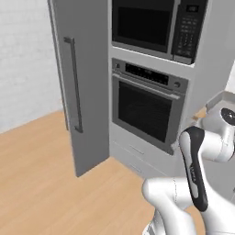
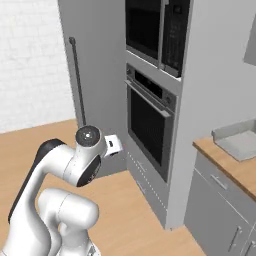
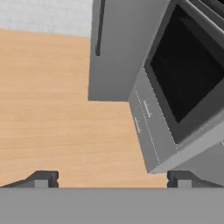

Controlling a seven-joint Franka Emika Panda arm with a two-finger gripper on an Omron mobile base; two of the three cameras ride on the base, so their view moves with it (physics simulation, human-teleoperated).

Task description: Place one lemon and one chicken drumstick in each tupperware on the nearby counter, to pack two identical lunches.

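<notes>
One grey tupperware [image 2: 239,142] lies on the light-brown counter [image 2: 226,162] at the right edge of the right base view, cut off by the frame. The second tupperware, the lemons and the drumsticks are out of view. My gripper [image 3: 113,180] is open, its two dark fingertips [image 3: 42,179] wide apart with nothing between them. It hangs over the wooden floor [image 3: 52,109] and faces the base of the oven cabinet. The arm [image 2: 75,165] is folded low in front of the base, well left of the counter.
A tall grey fridge [image 1: 82,87] with a long vertical handle [image 1: 74,85] stands at the left. Beside it is a cabinet column with a wall oven [image 1: 147,108], a microwave [image 1: 156,25] above and drawers [image 3: 146,118] below. Open wooden floor [image 1: 41,179] lies in front.
</notes>
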